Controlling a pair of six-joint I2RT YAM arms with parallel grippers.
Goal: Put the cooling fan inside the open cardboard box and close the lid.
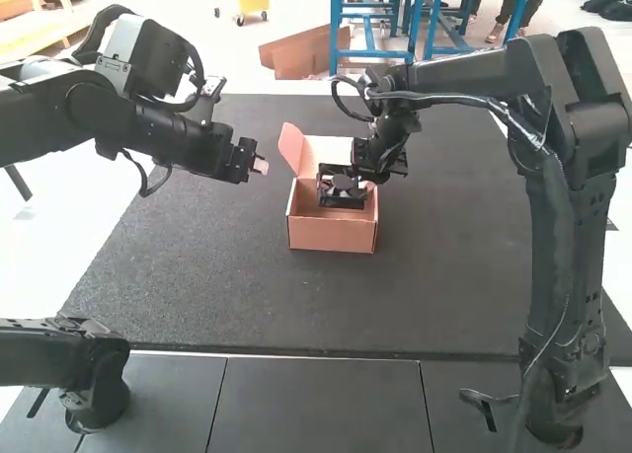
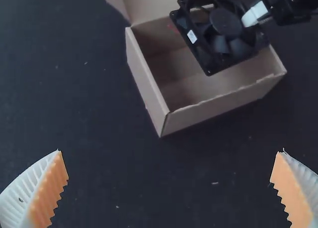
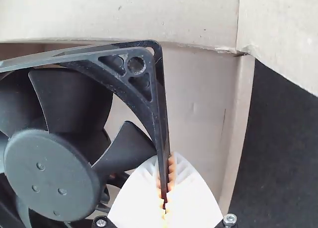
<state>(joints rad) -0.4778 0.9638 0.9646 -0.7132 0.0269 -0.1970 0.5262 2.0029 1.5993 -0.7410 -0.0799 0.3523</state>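
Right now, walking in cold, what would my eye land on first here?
The black cooling fan catches the eye first, held tilted over the open cardboard box on the dark mat, its frame edge pinched by the right gripper. On the box's left-arm side, the left gripper hovers with fingers spread, and the lid stands up open.

L arm (image 1: 148, 127) level, L jaws wide apart; R arm (image 1: 474, 73) bent inward, R jaws pinched tight.
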